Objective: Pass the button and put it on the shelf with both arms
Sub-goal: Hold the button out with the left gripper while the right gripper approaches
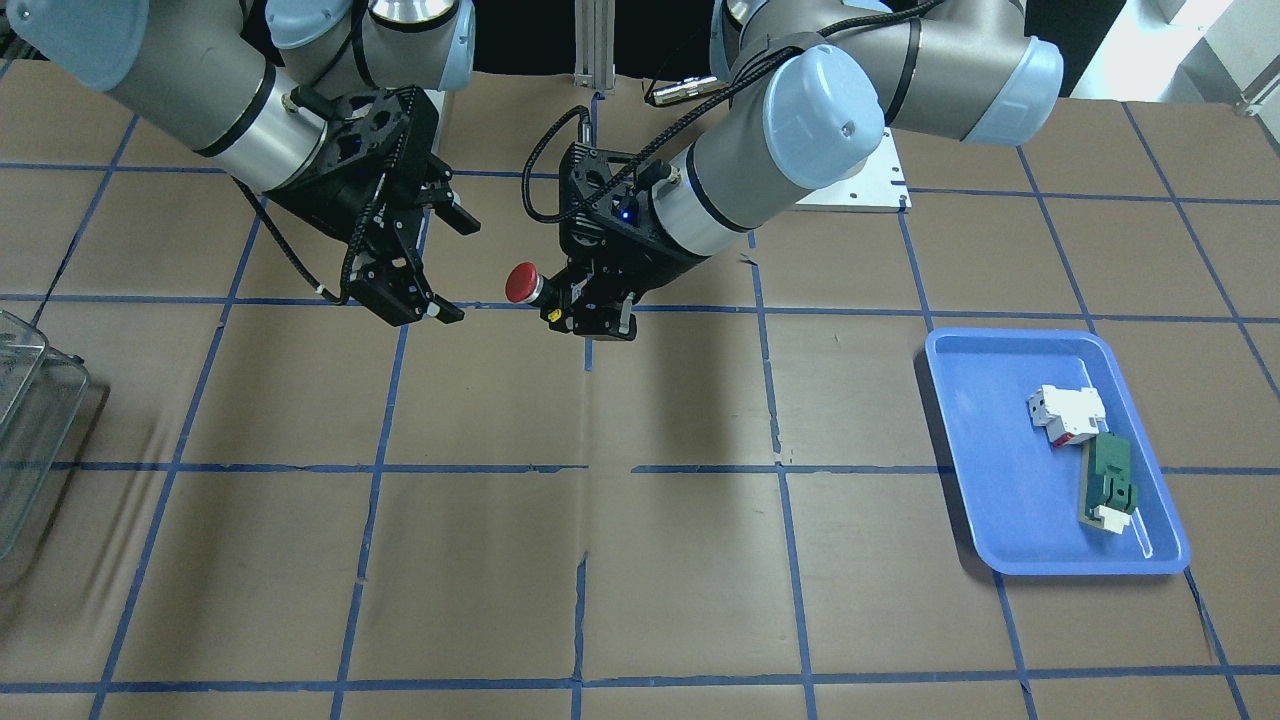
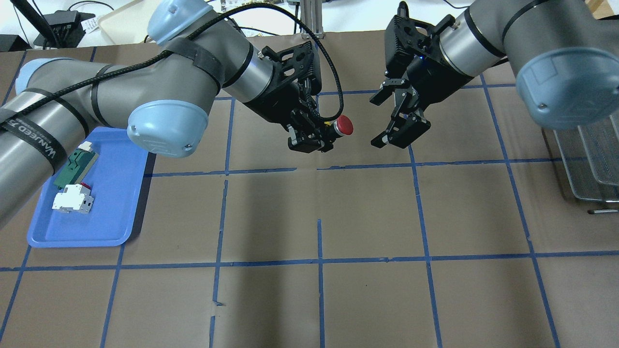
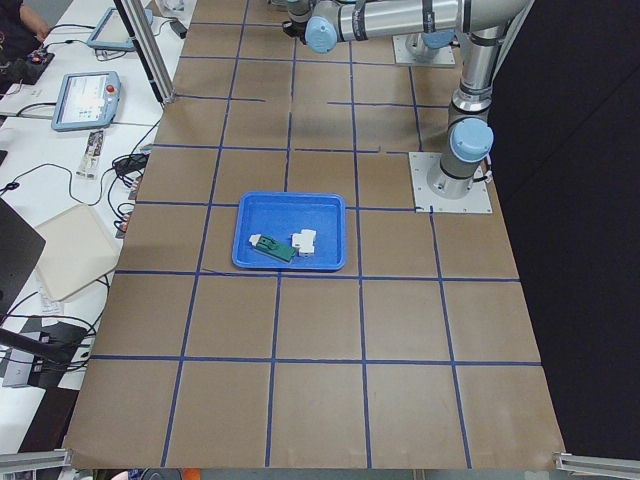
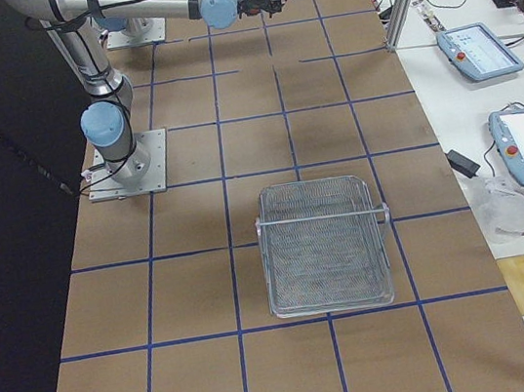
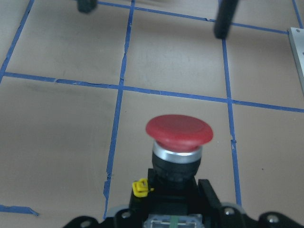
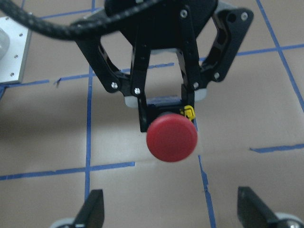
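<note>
The button (image 2: 344, 125), red cap on a short black body, is held above the table by my left gripper (image 2: 328, 134), which is shut on its body with the cap pointing toward my right gripper. In the front view the button (image 1: 521, 283) sticks out of my left gripper (image 1: 572, 300). My right gripper (image 2: 378, 121) is open and empty, a short gap from the cap, jaws facing it; it also shows in the front view (image 1: 458, 270). The right wrist view shows the red cap (image 6: 171, 137) centred between my open fingers (image 6: 92, 211). The left wrist view shows the button (image 5: 179, 133) close up.
A blue tray (image 2: 116, 203) at my left holds a white-and-red block (image 2: 72, 199) and a green flat part (image 2: 75, 166). A wire mesh shelf basket (image 2: 590, 159) stands at my right; it also shows in the exterior right view (image 4: 324, 246). Brown paper with blue tape lines covers the table.
</note>
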### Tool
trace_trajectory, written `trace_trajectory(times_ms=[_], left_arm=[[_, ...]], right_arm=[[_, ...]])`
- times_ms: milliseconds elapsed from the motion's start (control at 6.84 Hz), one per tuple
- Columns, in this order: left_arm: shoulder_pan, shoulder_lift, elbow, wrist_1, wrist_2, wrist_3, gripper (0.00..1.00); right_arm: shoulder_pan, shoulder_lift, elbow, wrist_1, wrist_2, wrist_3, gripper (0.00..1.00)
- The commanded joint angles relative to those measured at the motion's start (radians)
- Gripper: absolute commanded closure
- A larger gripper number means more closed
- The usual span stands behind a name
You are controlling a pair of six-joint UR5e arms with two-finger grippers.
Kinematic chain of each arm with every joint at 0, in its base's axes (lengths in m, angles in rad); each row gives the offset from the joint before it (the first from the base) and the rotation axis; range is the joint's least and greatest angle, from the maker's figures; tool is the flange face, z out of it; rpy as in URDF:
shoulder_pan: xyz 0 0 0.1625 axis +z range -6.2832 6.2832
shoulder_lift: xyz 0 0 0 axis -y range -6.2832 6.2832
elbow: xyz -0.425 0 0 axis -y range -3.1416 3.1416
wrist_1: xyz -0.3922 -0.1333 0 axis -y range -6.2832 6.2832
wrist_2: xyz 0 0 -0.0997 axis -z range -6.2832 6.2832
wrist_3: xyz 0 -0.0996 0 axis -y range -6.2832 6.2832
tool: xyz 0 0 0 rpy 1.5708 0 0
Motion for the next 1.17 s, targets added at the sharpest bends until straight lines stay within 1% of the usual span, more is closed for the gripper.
trace_trajectory(times_ms=[0, 585, 877, 1023], left_arm=[[0.005, 0.002, -0.001, -0.002, -0.017, 0.012, 1.00], [0.005, 0.003, -0.001, -0.002, -0.015, 0.012, 1.00], [0.002, 0.004, -0.021, 0.001, -0.017, 0.012, 1.00], [0.001, 0.006, -0.023, 0.003, -0.017, 0.012, 1.00]], right_arm=[[0.002, -0.020, 0.015, 0.015, 0.085, 0.011, 0.00], [0.005, -0.005, 0.023, -0.012, 0.088, 0.014, 0.00], [0.011, 0.003, 0.036, -0.023, 0.093, 0.015, 0.00], [0.020, 0.006, 0.049, -0.079, 0.091, 0.017, 0.00]])
